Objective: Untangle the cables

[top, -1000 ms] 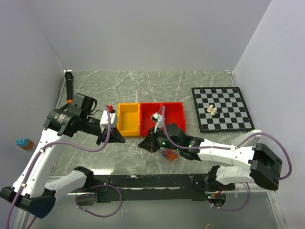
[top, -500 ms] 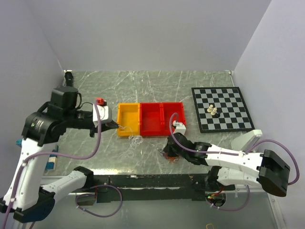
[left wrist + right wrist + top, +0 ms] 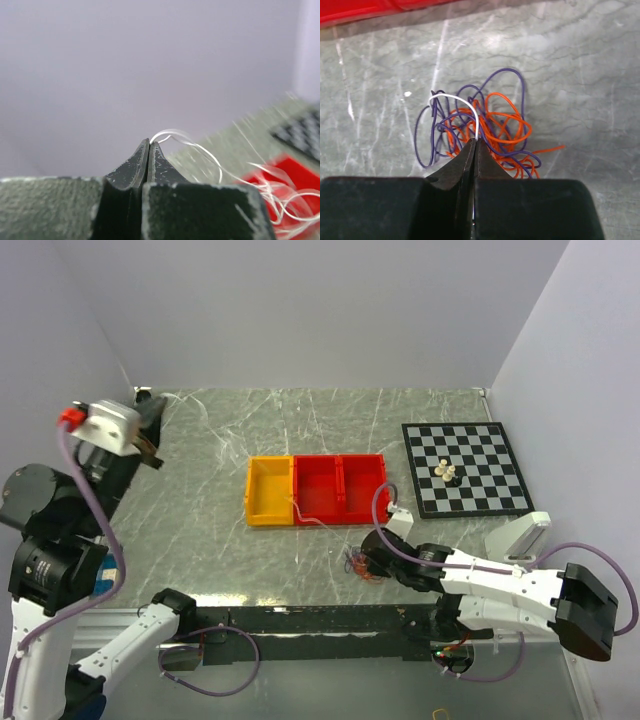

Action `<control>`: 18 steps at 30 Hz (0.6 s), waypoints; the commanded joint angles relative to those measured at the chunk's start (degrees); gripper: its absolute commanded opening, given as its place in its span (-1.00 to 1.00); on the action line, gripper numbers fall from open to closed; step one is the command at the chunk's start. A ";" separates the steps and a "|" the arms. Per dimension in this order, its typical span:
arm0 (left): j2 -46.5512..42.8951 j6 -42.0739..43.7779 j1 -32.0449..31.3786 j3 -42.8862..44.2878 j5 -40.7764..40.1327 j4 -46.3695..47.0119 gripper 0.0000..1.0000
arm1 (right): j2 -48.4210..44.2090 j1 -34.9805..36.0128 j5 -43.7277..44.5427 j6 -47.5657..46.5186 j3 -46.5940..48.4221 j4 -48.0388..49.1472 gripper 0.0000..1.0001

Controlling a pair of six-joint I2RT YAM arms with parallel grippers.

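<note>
Grey-green marbled table (image 3: 200, 500) runs between pale lilac walls, with a red tray (image 3: 320, 457) near its middle. Just in front of the red tray's near right corner the cables (image 3: 360, 565) lie on the stone as a loose clump of orange and purple loops. The right gripper (image 3: 474, 142) is low over that clump, its jaws pressed together on a white cable (image 3: 455, 100) that arches out of the tangle. Far to the left of the red tray and raised well above it, the left gripper (image 3: 148, 144) has its jaws together on a thin white strand, which trails in slack curls towards the red tray.
</note>
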 commanded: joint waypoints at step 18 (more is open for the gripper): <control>5.85 7.21 -0.04 9.29 -30.50 32.99 -0.98 | 0.74 -0.26 0.64 4.02 -4.11 -1.95 -1.00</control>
